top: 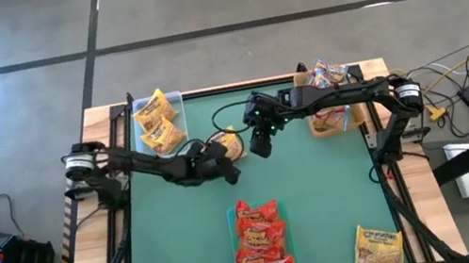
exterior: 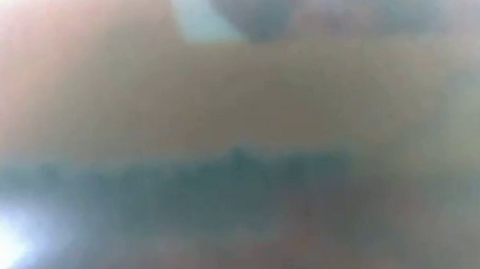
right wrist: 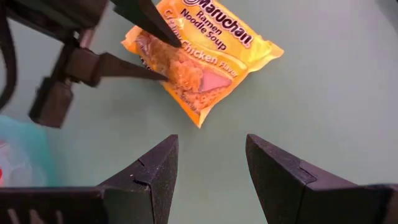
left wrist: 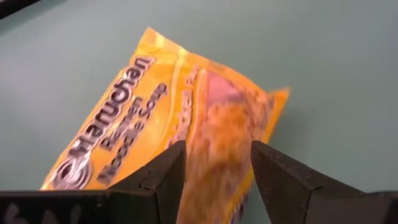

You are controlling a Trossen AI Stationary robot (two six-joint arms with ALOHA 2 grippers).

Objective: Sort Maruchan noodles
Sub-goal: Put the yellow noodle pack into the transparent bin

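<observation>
A yellow Maruchan noodle packet [top: 233, 140] lies flat on the green table top a little behind its middle. My left gripper [left wrist: 214, 149] comes in slanting down from the table's left, open, one finger over the packet's face and the other at its edge [right wrist: 163, 76]. My right gripper [right wrist: 211, 143] hangs open above the table just right of the packet [right wrist: 214, 46], with nothing between its fingers. The low view is a blur and shows none of this. My left gripper's open fingers [right wrist: 149, 28] stand on either side of one end of the yellow packet [left wrist: 211, 124], slanting down from the table's left. The packet lies flat on the table. I cannot tell whether the fingertips touch it.
A clear tray [top: 174, 98] at the back left holds yellow packets. A brown tray [top: 358, 116] at the back right holds pale packets. Red-orange packets [top: 261, 242] are stacked at the near middle, and one yellow packet [top: 378, 247] lies at the near right corner.
</observation>
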